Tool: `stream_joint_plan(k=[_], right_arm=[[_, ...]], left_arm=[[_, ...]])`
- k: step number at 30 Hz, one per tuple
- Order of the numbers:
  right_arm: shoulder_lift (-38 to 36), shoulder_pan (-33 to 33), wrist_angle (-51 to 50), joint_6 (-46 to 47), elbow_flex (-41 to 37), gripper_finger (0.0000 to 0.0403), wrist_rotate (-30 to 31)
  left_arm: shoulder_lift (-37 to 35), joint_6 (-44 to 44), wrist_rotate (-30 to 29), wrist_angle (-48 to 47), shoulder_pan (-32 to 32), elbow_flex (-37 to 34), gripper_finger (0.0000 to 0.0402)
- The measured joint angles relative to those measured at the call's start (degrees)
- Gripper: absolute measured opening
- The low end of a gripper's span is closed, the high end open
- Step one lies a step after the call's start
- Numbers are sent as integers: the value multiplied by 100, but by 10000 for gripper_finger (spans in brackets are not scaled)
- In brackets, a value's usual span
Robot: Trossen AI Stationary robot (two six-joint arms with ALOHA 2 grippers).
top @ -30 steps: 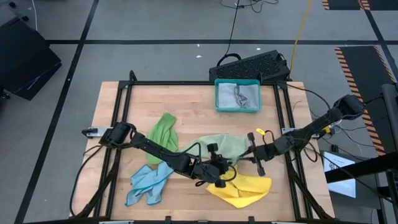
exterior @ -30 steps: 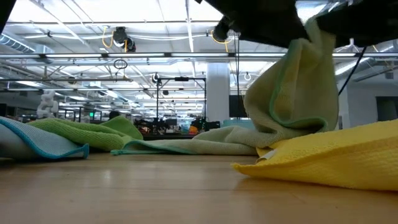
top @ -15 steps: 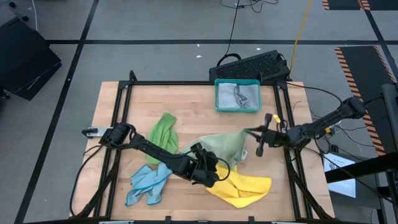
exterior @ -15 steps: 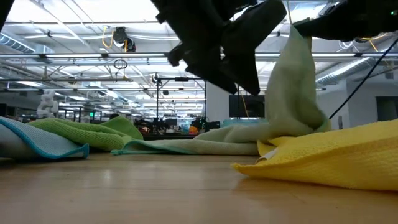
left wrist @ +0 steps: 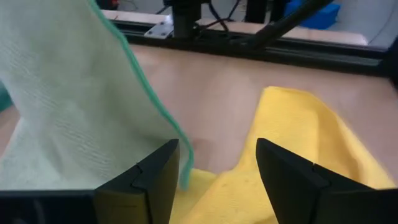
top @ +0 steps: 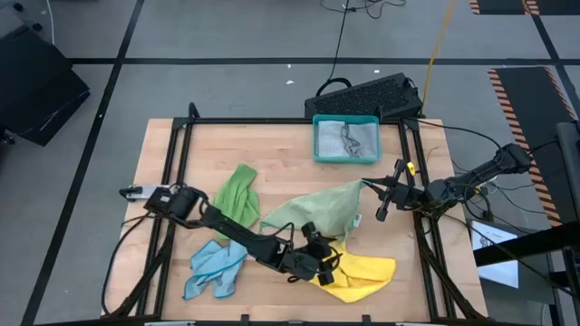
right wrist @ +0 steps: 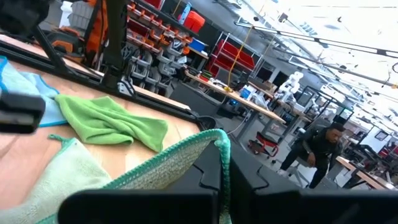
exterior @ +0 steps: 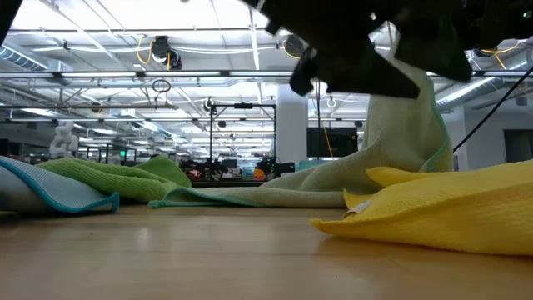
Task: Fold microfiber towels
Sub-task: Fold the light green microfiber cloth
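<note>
A pale green towel (top: 317, 213) slopes from its raised right corner down to the table, and its lower edge overlaps a yellow towel (top: 358, 273). My right gripper (top: 370, 187) is shut on that corner, near the table's right rail. My left gripper (left wrist: 217, 168) stands open low over the yellow towel's left edge (left wrist: 273, 137), beside the pale green towel's teal hem (left wrist: 155, 106). I cannot tell whether it touches either towel. A bright green towel (top: 237, 190) and a light blue towel (top: 216, 269) lie crumpled on the table's left half. My right gripper pinches the pale green towel's right corner (right wrist: 211, 146) between its two shut fingers; the teal-hemmed edge drapes over the fingertips. The fingers come in about level from the table's right side. The corner is lifted clear, and the cloth slopes down to its left part (top: 281, 222) on the table.
A teal tray (top: 319, 145) holding grey cloth stands at the far edge, right of centre. Black frame rails (top: 177, 163) run along the table's sides. A black case (top: 367, 93) lies beyond the far edge. A person (right wrist: 317, 149) is in the room behind.
My right gripper has gone up and toward the table's far right with the pale green towel's corner, which has spread the towel out toward the right. My left gripper has come away from that towel and sunk toward the near edge, over the yellow towel.
</note>
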Motion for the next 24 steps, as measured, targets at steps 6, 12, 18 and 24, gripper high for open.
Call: stream_joint_plan(k=[6, 12, 18, 24], right_arm=[[0, 0, 11, 10, 0, 0, -4], [0, 0, 5, 125, 0, 0, -2], [0, 0, -119, 382, 0, 0, -1], [0, 0, -242, 685, 0, 0, 0]], left_arm=[[300, 46, -324, 102, 17, 0, 216], [679, 462, -200, 681, 38, -2, 216], [707, 555, -182, 604, 294, 2, 189], [707, 1015, 652, 674, 572, 2, 40]])
